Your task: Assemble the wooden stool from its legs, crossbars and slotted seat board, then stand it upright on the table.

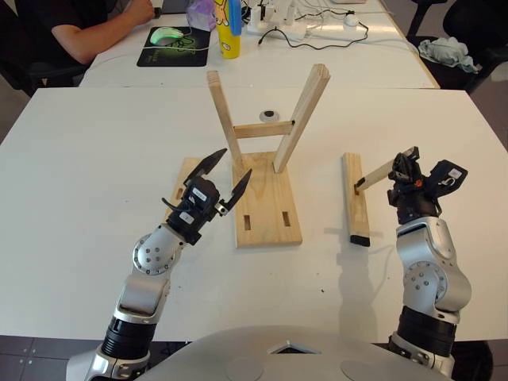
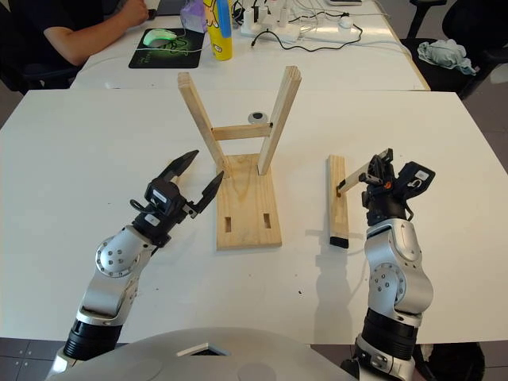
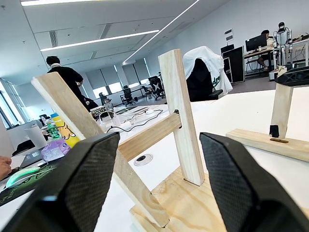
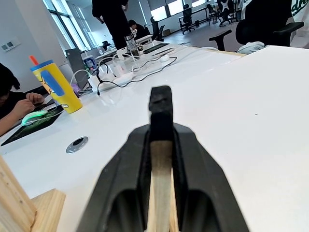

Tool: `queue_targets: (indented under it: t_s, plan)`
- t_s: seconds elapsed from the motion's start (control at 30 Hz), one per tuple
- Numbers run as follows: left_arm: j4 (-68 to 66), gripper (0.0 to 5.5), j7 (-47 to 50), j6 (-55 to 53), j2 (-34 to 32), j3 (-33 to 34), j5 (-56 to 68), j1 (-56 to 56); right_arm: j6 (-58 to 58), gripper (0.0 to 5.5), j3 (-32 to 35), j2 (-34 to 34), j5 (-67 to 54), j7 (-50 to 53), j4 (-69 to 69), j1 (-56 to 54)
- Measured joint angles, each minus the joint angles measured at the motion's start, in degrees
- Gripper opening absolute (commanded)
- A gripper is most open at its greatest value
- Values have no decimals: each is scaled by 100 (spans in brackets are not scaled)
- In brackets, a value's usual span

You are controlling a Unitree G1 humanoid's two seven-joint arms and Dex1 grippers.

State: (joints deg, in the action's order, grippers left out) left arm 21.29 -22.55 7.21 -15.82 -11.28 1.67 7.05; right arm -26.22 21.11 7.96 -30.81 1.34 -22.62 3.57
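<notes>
Pine, likely stiff and light, with smooth faces that could slip.

Head view: the seat board (image 1: pixel 266 213) lies flat mid-table, and the leg frame (image 1: pixel 302 111) stands on its far half. The left gripper (image 1: pixel 236 163) is wide open and empty at the board's left. The right gripper (image 1: pixel 403 165) is clamped on a crossbar (image 1: pixel 373 176) that meets the loose leg (image 1: pixel 354 202) lying to the right.

Left wrist: the pads (image 3: pixel 91 188) flank the frame without touching it.

Right wrist: the fingers (image 4: pixel 123 179) pinch the crossbar's end. A mid-length hold is probably steadier.

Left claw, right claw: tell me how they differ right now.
The left claw is open and empty; the right claw is shut on a crossbar. The left claw hovers by the seat board; the right claw is just to the right of the lying leg that the crossbar meets. Both are black and two-fingered.
</notes>
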Motion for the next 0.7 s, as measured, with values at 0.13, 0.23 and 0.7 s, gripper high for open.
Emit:
queue_targets:
  t_s: [0.13,0.23,0.7]
  plan:
    - [0,308,-5,0,-13,4,5,1,-8,43,4,-2,-15,-4,-7,5]
    - [0,308,-7,-1,-18,7,14,2,-38,43,2,-7,-65,-1,-25,26]
    - [1,308,-64,-62,-60,21,58,3,193,43,-399,31,370,-147,-279,357]
